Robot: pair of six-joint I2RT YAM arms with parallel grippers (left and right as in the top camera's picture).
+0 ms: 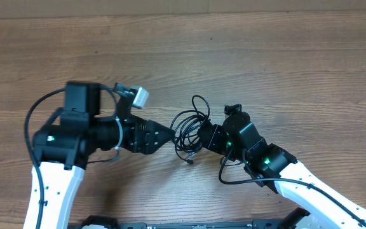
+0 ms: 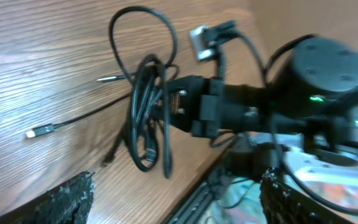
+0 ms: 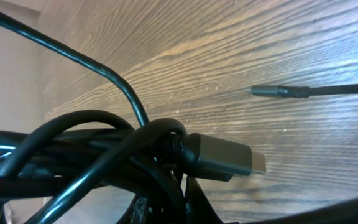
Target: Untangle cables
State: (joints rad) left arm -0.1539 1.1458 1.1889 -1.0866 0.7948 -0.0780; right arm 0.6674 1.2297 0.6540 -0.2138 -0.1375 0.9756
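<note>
my left wrist view picks out a silvery plug tip (image 2: 39, 131) hanging from the bundle above the tabletop (image 2: 36, 56); overhead it is barely a speck. the cables (image 1: 184, 130) are thin black cords looped in a knot. my right claw (image 1: 203, 136) is clamped on them; my left claw (image 1: 169, 135) gapes empty just beside.

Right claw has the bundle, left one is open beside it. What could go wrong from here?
1. The right claw is shut on several strands of the cables at once; pulling may tighten the loops around the wide plug.
2. The left claw stands open close to it; closing in could bump it or catch more than one cord.
</note>
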